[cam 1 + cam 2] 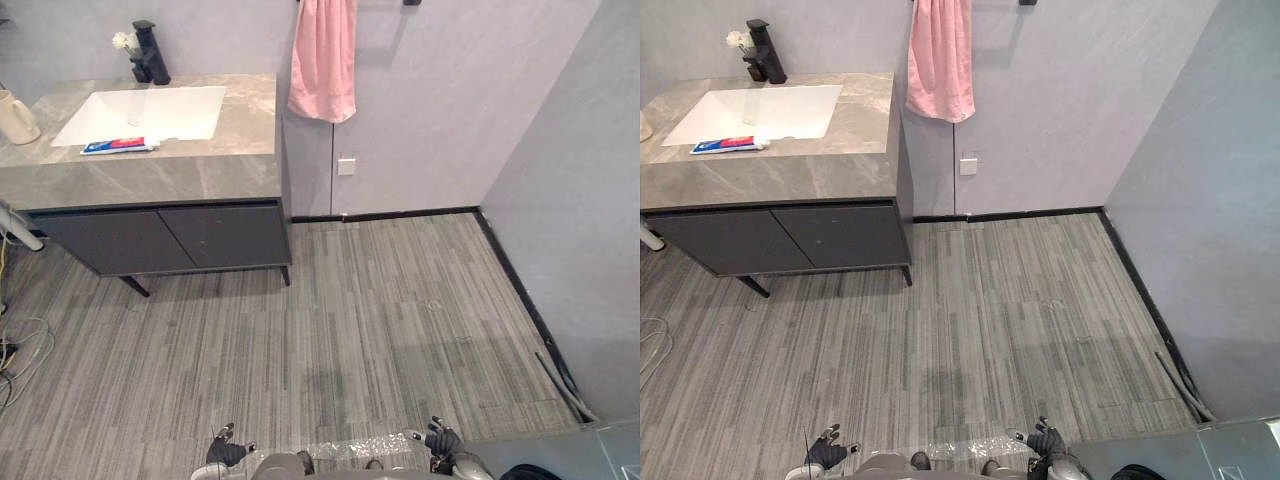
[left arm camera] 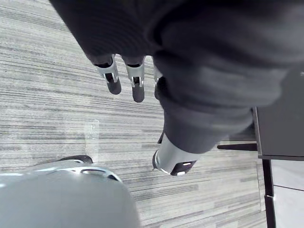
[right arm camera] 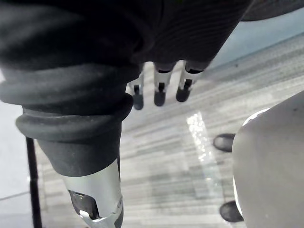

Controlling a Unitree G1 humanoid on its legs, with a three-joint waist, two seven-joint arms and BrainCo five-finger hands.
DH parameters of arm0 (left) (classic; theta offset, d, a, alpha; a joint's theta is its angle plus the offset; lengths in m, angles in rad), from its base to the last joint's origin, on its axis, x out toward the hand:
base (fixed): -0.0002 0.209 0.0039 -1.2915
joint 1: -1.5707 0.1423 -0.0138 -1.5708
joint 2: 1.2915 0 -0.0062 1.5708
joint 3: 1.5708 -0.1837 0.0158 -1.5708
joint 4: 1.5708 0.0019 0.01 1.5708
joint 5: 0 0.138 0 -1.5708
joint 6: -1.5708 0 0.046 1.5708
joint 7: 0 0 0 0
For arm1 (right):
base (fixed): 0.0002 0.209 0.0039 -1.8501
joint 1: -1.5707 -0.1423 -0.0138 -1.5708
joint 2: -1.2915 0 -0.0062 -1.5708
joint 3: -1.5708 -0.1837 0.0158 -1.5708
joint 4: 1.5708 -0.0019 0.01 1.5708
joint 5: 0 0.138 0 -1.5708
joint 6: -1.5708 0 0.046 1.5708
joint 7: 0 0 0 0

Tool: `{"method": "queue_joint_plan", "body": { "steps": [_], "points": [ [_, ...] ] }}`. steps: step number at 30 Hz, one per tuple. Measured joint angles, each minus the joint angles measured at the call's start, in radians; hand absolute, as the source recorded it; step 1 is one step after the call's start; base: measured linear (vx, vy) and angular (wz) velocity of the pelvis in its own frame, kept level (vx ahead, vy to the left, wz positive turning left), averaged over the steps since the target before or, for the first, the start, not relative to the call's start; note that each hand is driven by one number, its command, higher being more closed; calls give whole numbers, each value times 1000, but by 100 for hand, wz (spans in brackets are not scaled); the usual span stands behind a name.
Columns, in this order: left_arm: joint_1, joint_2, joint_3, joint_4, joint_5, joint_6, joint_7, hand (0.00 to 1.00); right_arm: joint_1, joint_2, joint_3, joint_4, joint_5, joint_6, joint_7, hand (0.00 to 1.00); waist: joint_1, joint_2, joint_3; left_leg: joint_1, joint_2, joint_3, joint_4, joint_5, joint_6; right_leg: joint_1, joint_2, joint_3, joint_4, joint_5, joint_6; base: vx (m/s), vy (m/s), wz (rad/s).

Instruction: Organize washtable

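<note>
Washtable stands far left against the wall: grey stone bench (image 1: 200, 170) over dark cabinet doors (image 1: 165, 238), white sink (image 1: 150, 112) set in it, black faucet (image 1: 150, 52) at the far rim with a small white flower (image 1: 124, 41) beside it. A red, white and blue toothpaste tube (image 1: 118, 146) lies flat on the bench at the sink's near edge. Cream jug (image 1: 15, 118) at the bench's left end. Pink towel (image 1: 323, 60) hangs right of the bench. Left robot hand (image 1: 228, 452) and right robot hand (image 1: 443, 440) hang low and near, both released, fingers straight, holding nothing, well apart from the bench. Judgement: the step in hand is the approach. Close squarely on the cabinet front, stop with the tube in reach, and lift a hand above the bench edge before reaching in.
</note>
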Motion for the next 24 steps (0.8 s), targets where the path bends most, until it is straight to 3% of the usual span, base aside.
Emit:
{"method": "queue_joint_plan", "body": {
  "steps": [1, 3, 4, 6, 7, 8, 9, 10, 11, 14, 15, 16, 17, 18, 20, 23, 24],
  "points": [
    [1, -9, 7, -21, -4, 1, 1, 0, 4, -5, -8, -3, 20, 2, -1, 0, 20, 7, 8, -60, 20, -11, 131, 12, -18, 4, 1, 35, 13, -6, -10, 69, 9, -56],
    [-2, -17, 7, -26, -10, 0, 5, 0, 4, -14, -9, -5, 26, 4, -2, 0, 37, 10, 20, -89, 12, -58, 166, -21, -16, 3, -5, 71, 26, -18, -16, 115, 83, -60],
    [-4, -24, 7, -30, -10, 0, 8, 0, 2, -21, -10, -16, 33, 6, -3, 0, 35, 23, 31, -110, -10, -111, 132, -32, -3, 2, -10, 96, 24, -21, -12, 126, 137, -54],
    [-6, -30, 7, -33, -27, -1, 20, 0, -2, -24, -13, -25, 35, 7, -3, 0, 38, 30, 43, -123, -48, -194, 0, -25, -14, -7, -32, 140, 30, -35, 10, 122, 208, -74],
    [1, -44, 7, -33, -31, -3, 23, 0, -4, -38, -11, -25, 35, 7, -3, 0, 41, 54, 37, -113, -48, -244, -100, 11, -36, -26, -29, 176, 45, -53, 38, 141, 253, -88],
    [3, -46, 7, -31, -32, -3, 24, 0, -4, -41, -9, -22, 34, 8, -4, 0, 42, 69, 34, -107, -52, -235, -94, 19, -19, -25, -28, 193, 49, -61, 50, 220, 268, -81],
    [5, -39, 7, -31, -33, -5, 25, 0, -5, -41, -9, -25, 34, 7, -3, 0, 41, 54, 29, -102, -67, -209, -92, -2, -2, -26, -45, 217, 60, -68, 59, 234, 211, -60],
    [4, -32, 9, -32, -33, -5, 24, 0, 1, -32, -9, -25, 33, 8, -3, 0, 43, 39, 25, -95, -84, -174, -89, -28, 19, -51, -75, 236, 110, -90, 88, 367, 280, -89],
    [3, -35, 14, -33, -45, -4, 28, 0, 4, -23, -9, -28, 20, 9, -1, 0, 64, 30, 25, -50, -97, -120, -115, -50, 44, -108, -94, 256, 246, -123, 110, 302, 227, -86],
    [4, -37, 14, -32, -49, -4, 28, 0, 3, -24, -9, -41, 12, 7, 3, 0, 62, 27, 28, 75, -97, -66, -175, -57, 65, -217, -89, 251, 590, -124, 139, 336, 187, -57],
    [4, -27, 7, -30, -50, -3, 28, 0, -2, -20, -8, -40, 12, 4, 3, 0, 59, 22, 36, 141, -99, -58, -197, -71, 73, -258, -101, 205, 748, -128, 142, 288, 85, -18],
    [3, -24, 5, -30, -50, -3, 27, 0, -6, -22, -7, -35, 12, 5, 4, 0, 55, 21, 36, 167, -99, -60, -207, -76, 72, -272, -116, 155, 799, -137, 130, 475, 68, -2],
    [-7, -19, -5, -30, -50, -3, 27, 0, -11, -23, -3, -31, 8, 6, 4, 0, 48, 10, 33, 225, -92, -68, -244, -77, 72, -295, -141, 41, 836, -166, 86, 406, 4, 19],
    [-18, -19, -14, -29, -50, -3, 25, 0, -25, -26, 4, -30, -2, 6, 7, 0, 30, 15, 34, 264, -69, -79, -276, -78, 70, -320, -134, -51, 805, -195, 49, 406, 4, 19],
    [-30, -33, -14, -29, -49, -3, 22, 0, -43, -36, 25, -29, -16, 6, 13, 0, 22, 27, 41, 299, -29, -85, -297, -78, 70, -375, -92, -110, 682, -199, 36, 415, -59, 11],
    [-35, -56, -13, -28, -48, -3, 20, 0, -48, -44, 35, -36, -18, 5, 24, 0, -2, 34, 47, 350, -3, -115, -298, -83, 61, -438, -36, -90, 441, -90, 8, 495, -132, 15],
    [-30, -63, -13, -28, -48, -3, 20, 0, -48, -42, 37, -37, -18, 5, 25, 0, -11, 31, 48, 376, -5, -132, -296, -91, 46, -449, -13, -52, 329, 1, 13, 615, -244, 38]
  ]
}}
